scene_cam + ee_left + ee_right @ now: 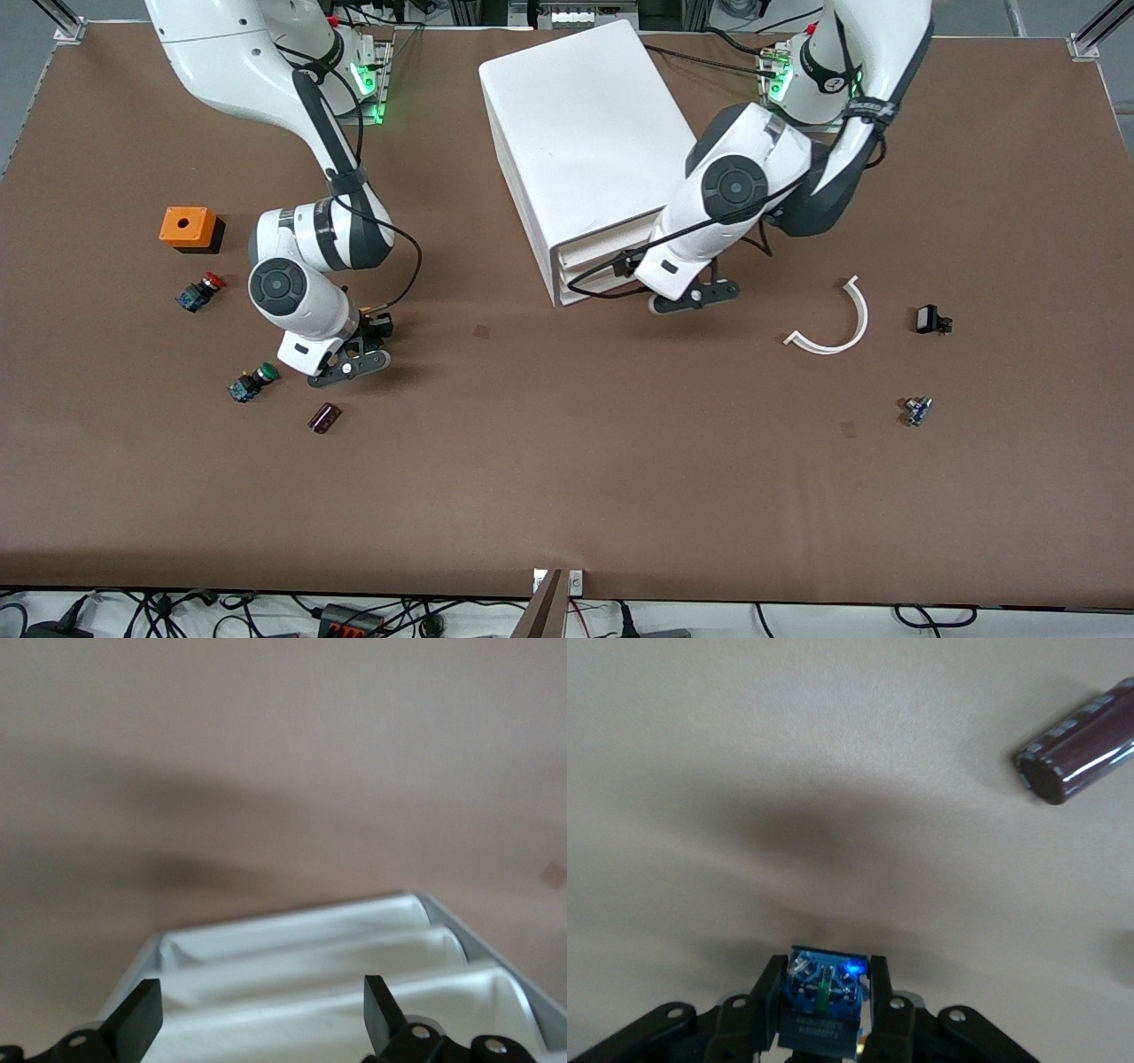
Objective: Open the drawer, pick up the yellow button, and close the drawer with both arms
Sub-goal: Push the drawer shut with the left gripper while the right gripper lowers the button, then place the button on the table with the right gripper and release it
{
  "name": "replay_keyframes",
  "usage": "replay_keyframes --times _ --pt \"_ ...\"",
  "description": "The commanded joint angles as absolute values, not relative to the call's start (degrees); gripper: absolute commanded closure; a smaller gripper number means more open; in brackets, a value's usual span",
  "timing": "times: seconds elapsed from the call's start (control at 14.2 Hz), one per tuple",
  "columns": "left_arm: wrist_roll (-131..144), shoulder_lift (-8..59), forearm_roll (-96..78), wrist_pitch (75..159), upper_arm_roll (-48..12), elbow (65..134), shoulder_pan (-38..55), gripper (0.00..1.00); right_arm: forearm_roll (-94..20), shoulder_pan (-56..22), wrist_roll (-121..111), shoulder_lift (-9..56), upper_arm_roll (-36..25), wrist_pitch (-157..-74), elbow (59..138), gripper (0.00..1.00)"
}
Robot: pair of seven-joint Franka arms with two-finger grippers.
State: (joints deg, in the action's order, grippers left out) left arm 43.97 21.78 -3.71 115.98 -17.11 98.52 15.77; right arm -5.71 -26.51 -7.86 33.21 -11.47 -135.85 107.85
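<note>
The white cabinet (576, 124) stands at the middle of the table's robot side, its three stacked drawers facing the front camera. The top drawer (602, 244) looks pushed in, about flush with the two below; its lip also shows in the left wrist view (337, 1014). My left gripper (687, 301) is open and empty right in front of the drawer fronts, its fingers (137, 1019) wide apart. My right gripper (368, 341) hangs low over the table toward the right arm's end, shut on the button (824, 992). The button's blue body shows between the fingers; its cap is hidden.
Near the right gripper lie a green-capped button (252, 383), a red-capped button (202, 291), an orange box (188, 228) and a dark cylinder (324, 417) (1081, 757). Toward the left arm's end lie a white curved strip (837, 323) and two small parts (930, 319) (917, 410).
</note>
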Motion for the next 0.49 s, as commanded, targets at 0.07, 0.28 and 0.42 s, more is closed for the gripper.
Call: replay_keyframes --times 0.07,0.28,0.42 --pt "33.8 20.9 0.0 107.5 -17.6 92.0 8.4 0.0 -5.9 -26.6 -4.5 33.7 -11.3 -137.0 107.5 0.0" --pt "24.6 20.6 8.0 101.2 -17.7 88.0 4.8 0.0 -5.9 -26.5 -2.9 31.4 -11.7 -127.5 101.6 0.0" --pt "17.8 19.9 8.4 96.4 -17.7 84.8 1.8 0.0 -5.9 -25.8 -1.2 31.4 -11.9 -118.0 94.8 0.0"
